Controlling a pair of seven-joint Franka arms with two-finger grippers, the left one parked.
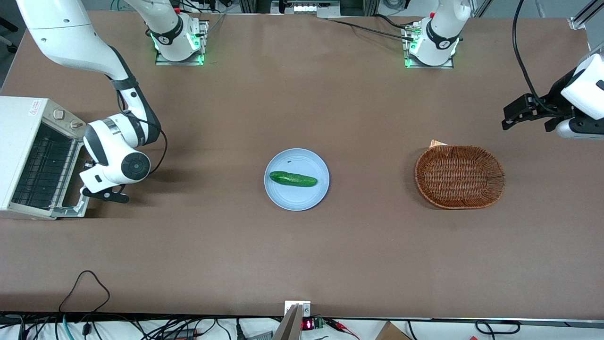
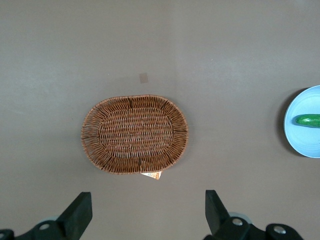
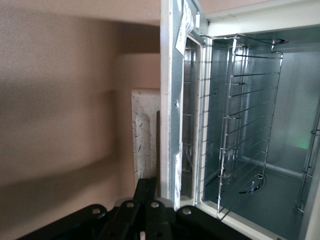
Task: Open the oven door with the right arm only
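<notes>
The white toaster oven stands at the working arm's end of the table. Its oven door, a silver frame with dark glass, is swung partly away from the oven body. In the right wrist view I see the door edge-on, with the lit oven cavity and wire rack open to view past it. The right arm reaches to the door's front. My gripper sits against the door's outer face by the pale handle piece. Its black fingers are pressed together with nothing visible between them. In the front view the gripper shows below the wrist.
A light blue plate with a green cucumber lies mid-table. A brown wicker basket lies toward the parked arm's end; it also shows in the left wrist view. Cables hang along the table edge nearest the front camera.
</notes>
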